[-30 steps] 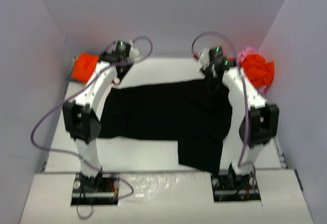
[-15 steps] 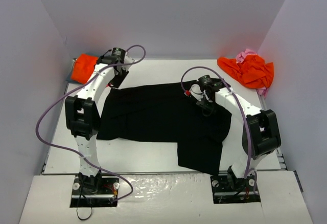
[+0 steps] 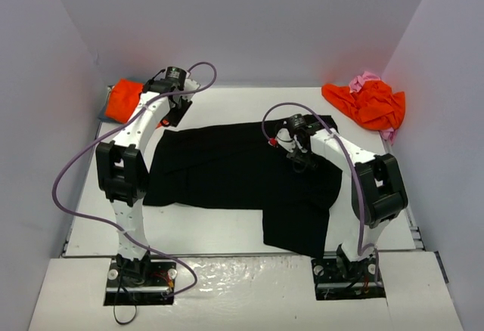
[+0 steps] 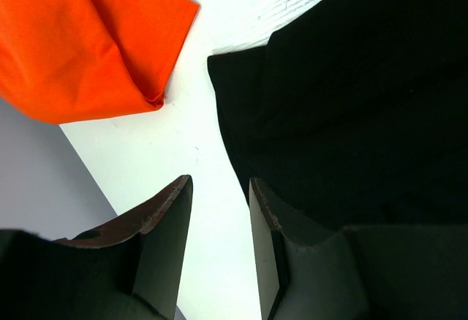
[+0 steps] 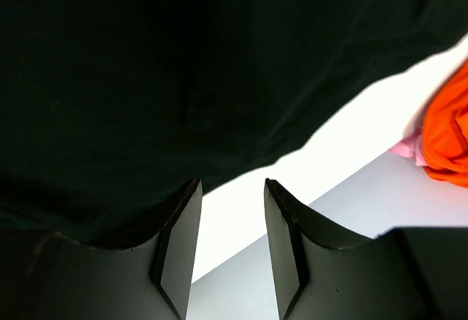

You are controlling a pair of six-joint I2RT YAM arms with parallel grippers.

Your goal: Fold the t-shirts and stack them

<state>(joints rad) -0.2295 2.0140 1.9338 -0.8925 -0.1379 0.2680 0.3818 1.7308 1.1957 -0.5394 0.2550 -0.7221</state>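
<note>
Swinging back from the far corner, the right gripper (image 5: 230, 185) overhangs the black t-shirt (image 3: 227, 166) — jaws released, as on the left gripper (image 4: 219, 185) — another fold awaits.

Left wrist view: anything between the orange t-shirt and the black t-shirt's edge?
Nothing: a bare strip of white table separates the orange t-shirt from the black t-shirt. The left wrist view shows it; they don't touch.

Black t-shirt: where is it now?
Top view: the black t-shirt lies spread across the middle of the table, nearer than the orange t-shirt in the far left corner.
</note>
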